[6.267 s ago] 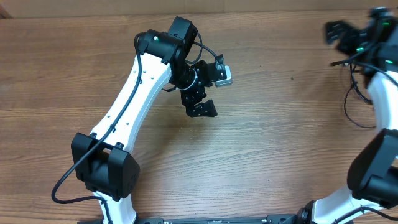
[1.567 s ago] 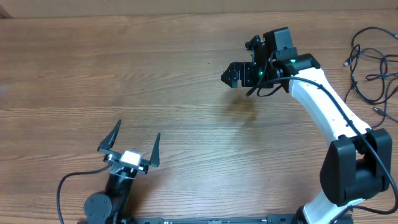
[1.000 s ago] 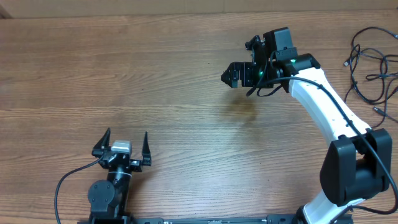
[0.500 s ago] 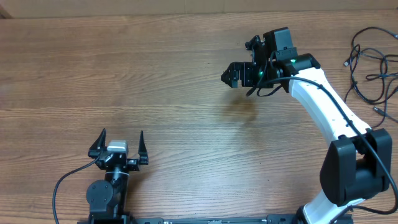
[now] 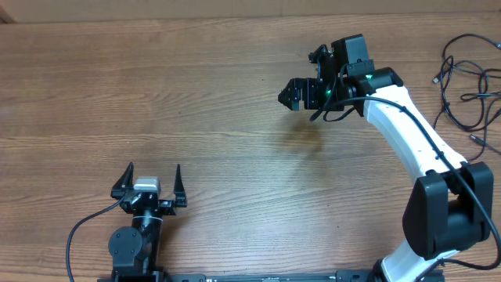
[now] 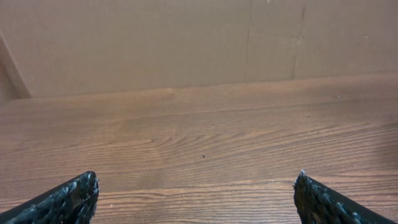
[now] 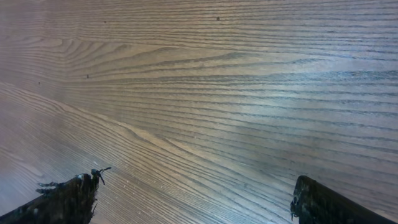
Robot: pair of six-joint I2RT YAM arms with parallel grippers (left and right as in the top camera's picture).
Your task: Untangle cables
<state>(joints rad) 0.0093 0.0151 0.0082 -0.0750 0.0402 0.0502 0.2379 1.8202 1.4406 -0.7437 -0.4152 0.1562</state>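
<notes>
1. The fingers (image 6: pixel 74 198) of the left gripper (image 5: pixel 154 170) stand spread wide with nothing between them. The left wrist view shows only bare wood and a plain beige wall past the two black tips.
2. The right gripper (image 5: pixel 296 94) is likewise released and empty. In its wrist view the fingers (image 7: pixel 314 200) frame plain wood grain, with no cord in the gap.
3. The cables (image 5: pixel 463 78) lie at the far right edge of the table (image 5: pixel 196 94). They are thin black loops crossing one another, with small plug ends poking out. They are well apart from both grippers, and part of the bundle runs out of the overhead view.
4. Judged from this layout, no strand is in hand, so the step is an approach or a pause between pulls. The overhead view is too small to show whether the loops are truly knotted or only overlapping.
5. The left arm is folded back at the near edge, far from the work. The right arm reaches toward the table's middle and is the nearer of the two to the cables.
6. The next move probably calls for the right gripper to swing out to the right edge. It would then lower over a single strand where that strand lies clear of its neighbours, and pinch only that one.
7. A plug end is likely the surest place to grasp, since a mid-loop pinch could drag the whole bundle.
8. No brand, label or writing can be read anywhere. The only marking is a small green light on the right arm's wrist (image 5: pixel 366 77).
</notes>
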